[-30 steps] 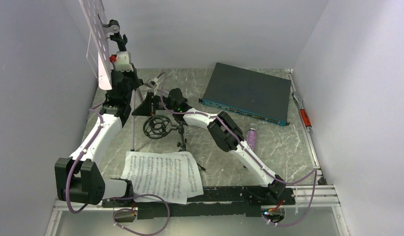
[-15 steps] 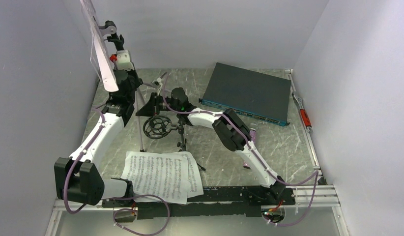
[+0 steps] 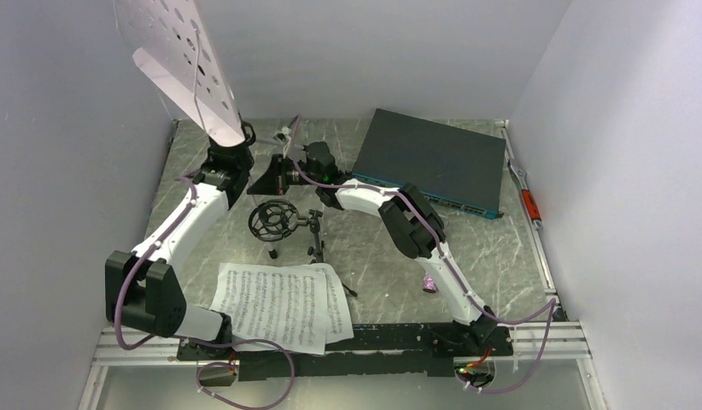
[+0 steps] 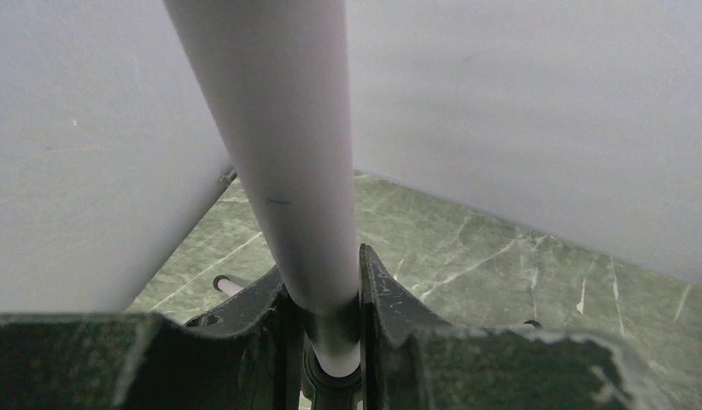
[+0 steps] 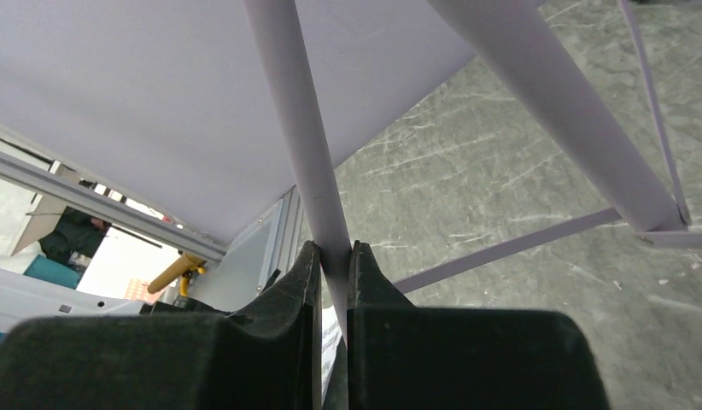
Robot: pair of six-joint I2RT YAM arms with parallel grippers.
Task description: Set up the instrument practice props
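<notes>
From above, the lilac music stand (image 3: 181, 68) is up off the table (image 3: 467, 248) at the far left, its long axis roughly upright, with the holed desk high against the wall. The left gripper (image 3: 231, 154) is at the foot of that desk and the right gripper (image 3: 275, 175) sits just to its right, lower down among the legs. The sheet pages (image 3: 279, 303) lie near, in front of the small black tripod (image 3: 316, 243). On the left wrist camera, the fingers are closed tight on the stand's thick pole (image 4: 288, 128), which runs down away from the lens. On the right wrist camera, the fingers pinch one thin leg (image 5: 301, 128), with the main pole crossing to the right. To my eye the next move hinges on the desk: turn and move the stand until the desk faces the front.
</notes>
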